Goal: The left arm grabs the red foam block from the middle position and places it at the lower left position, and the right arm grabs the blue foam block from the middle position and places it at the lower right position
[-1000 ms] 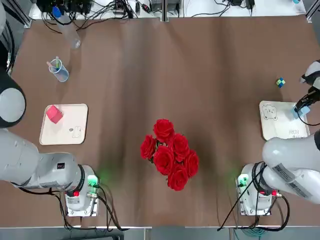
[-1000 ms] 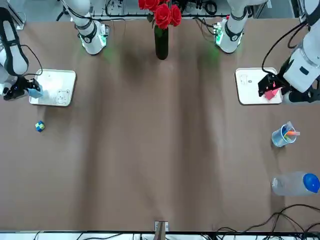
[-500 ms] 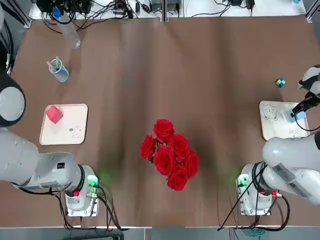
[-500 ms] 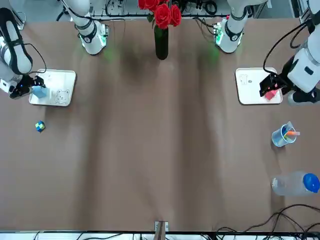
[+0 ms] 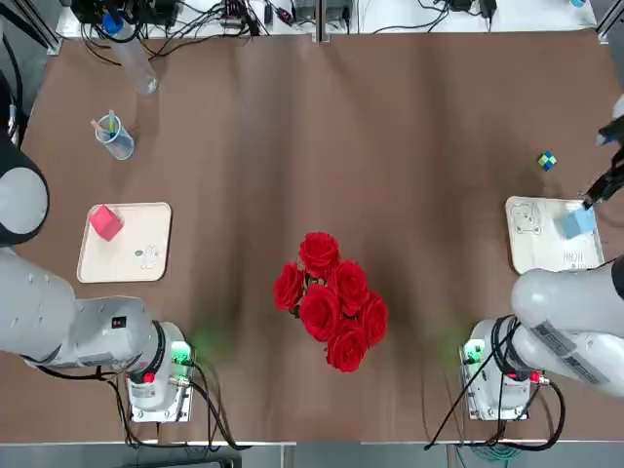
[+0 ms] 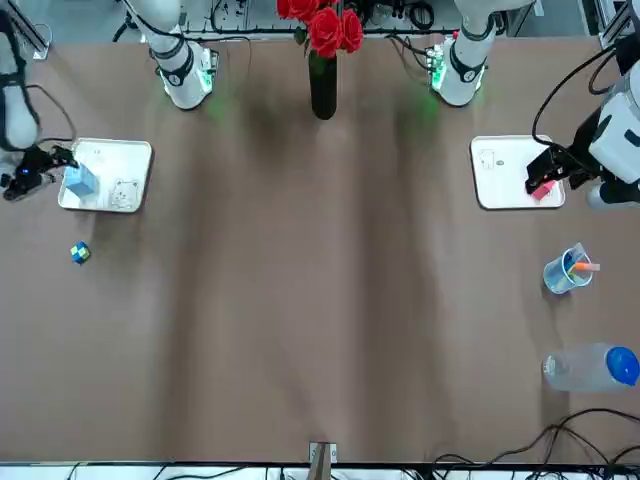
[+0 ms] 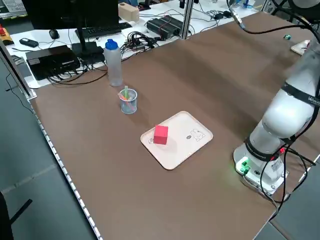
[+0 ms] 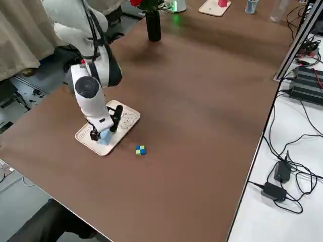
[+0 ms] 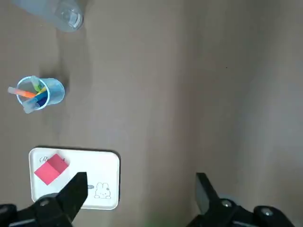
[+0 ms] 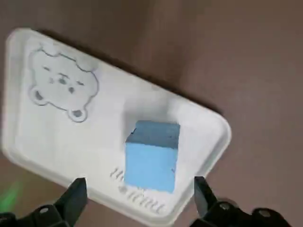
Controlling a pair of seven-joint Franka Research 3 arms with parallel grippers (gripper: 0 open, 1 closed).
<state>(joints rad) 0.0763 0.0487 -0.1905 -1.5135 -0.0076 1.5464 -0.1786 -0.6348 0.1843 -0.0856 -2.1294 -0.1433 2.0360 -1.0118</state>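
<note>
Right jaws [image 10: 141, 201], frame bottom: wide apart, empty; closing early could topple the blue block [image 10: 150, 164]. Left jaws [image 9: 142, 198]: also wide apart, empty.

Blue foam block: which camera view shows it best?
The right wrist view: the blue foam block appears largest there, whole and unobstructed. The top and front views show it small on its tray; the right side view shows it partly behind the right gripper; the left views miss it.

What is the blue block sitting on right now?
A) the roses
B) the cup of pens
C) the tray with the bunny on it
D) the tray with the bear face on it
D: the blue block rests on the tray with the bear face drawn on it.
</note>
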